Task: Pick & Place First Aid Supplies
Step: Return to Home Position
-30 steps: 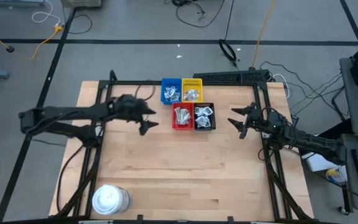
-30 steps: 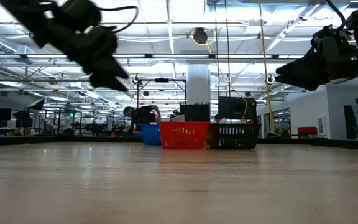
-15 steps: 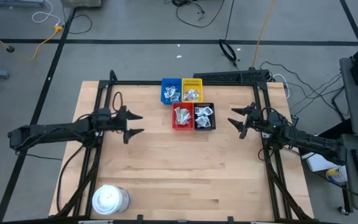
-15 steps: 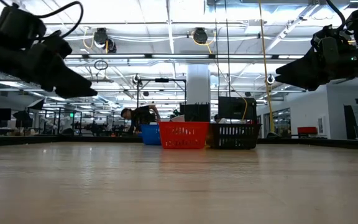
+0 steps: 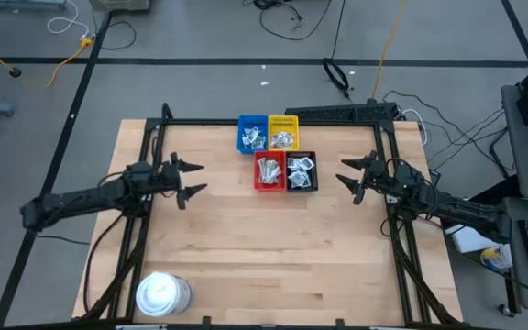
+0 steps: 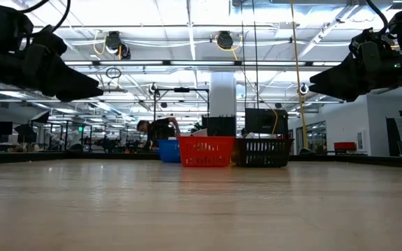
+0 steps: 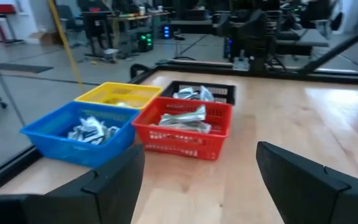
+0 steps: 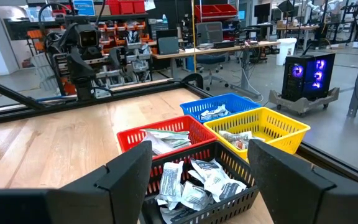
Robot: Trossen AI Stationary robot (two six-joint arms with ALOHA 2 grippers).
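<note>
Left gripper, fingers spread wide and empty, has drawn back within the last second from beside the trays toward the table's left side. Right gripper, also wide and empty, waits at the right side; by this showing, placing is finished and homing is nearly complete. First aid supplies, crinkled glossy flat packets, lie heaped in four lattice-walled plastic trays: blue; yellow; red; black. All four trays stand on the pale wood-grain table.
</note>
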